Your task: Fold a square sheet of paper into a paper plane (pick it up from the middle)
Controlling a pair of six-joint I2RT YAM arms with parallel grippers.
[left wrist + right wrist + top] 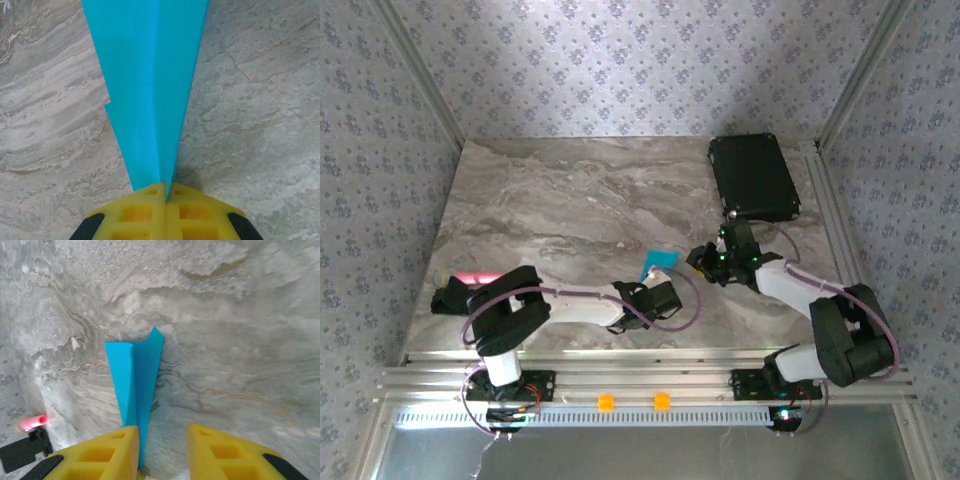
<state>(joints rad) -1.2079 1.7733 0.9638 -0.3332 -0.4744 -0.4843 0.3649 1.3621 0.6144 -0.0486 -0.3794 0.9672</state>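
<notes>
Pinching paper plane between left fingers

Pale grey wallpaper with a small floral print covers three walls. The counter is veined grey-brown marble, framed by aluminium posts and near rails. Light is soft, even.

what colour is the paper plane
Bright cyan-blue, plain with no pattern. The paper plane shows best in the left wrist view.
</notes>
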